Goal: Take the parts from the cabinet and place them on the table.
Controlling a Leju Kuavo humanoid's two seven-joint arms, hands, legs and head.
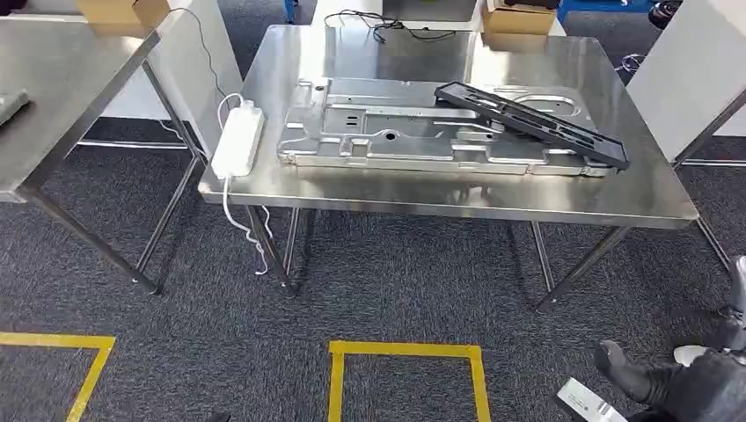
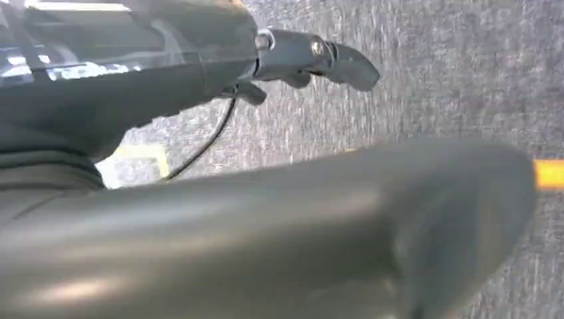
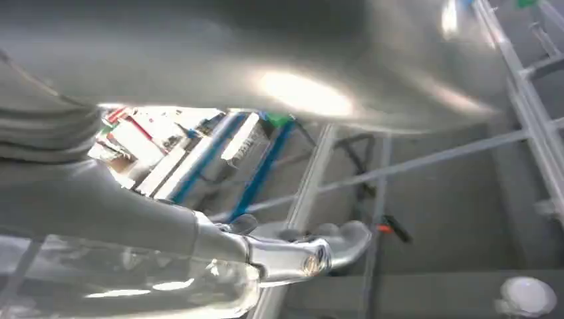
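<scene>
The head view looks forward and down on the table [image 1: 440, 198] from a distance; both wrist views sit close behind their own fingers [image 2: 346, 63].

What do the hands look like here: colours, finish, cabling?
Left hand: smooth grey cover and thick grey thumb, glossy silver link ending in darker fingers, with a thin black cable beneath. Right hand: grey ribbed cover, shiny chrome-like fingers. In the head view, the right hand looks dark.

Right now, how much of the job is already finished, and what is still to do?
Two parts already lie on the steel table: a grey metal panel with a black frame leaning across it. The right hand, low at the robot's side, seems to hold nothing. The cabinet is out of view, so remaining parts cannot be judged.
</scene>
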